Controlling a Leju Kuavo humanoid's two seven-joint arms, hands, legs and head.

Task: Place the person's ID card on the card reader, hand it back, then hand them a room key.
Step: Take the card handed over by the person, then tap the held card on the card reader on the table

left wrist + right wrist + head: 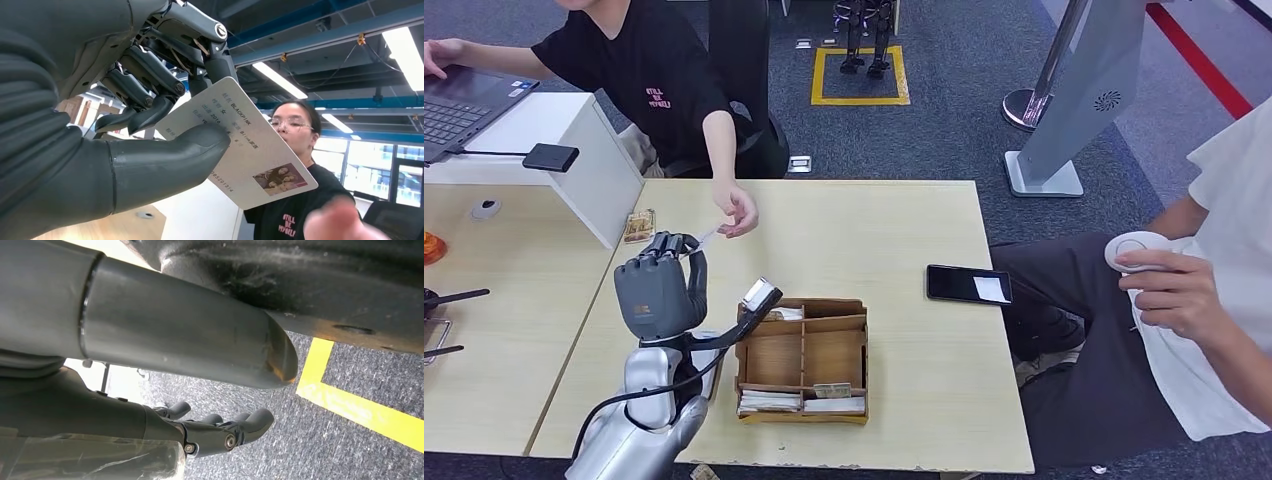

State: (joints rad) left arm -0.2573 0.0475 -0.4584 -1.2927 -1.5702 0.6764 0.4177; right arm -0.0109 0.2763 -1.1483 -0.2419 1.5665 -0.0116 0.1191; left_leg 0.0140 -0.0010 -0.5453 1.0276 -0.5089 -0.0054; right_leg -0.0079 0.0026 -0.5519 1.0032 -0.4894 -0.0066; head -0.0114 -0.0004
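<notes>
Fingers and thumb of the left hand pinch the ID card, raised beyond the wooden organiser; the person's hand reaches for it from just past, so the hand-back looks under way and the room key remains; the reader I cannot identify; the right hand hangs over carpet, fingers loosely curled, holding nothing visible.

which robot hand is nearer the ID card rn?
Left. The left robot hand pinches the ID card; the right robot hand hangs over the carpet.
</notes>
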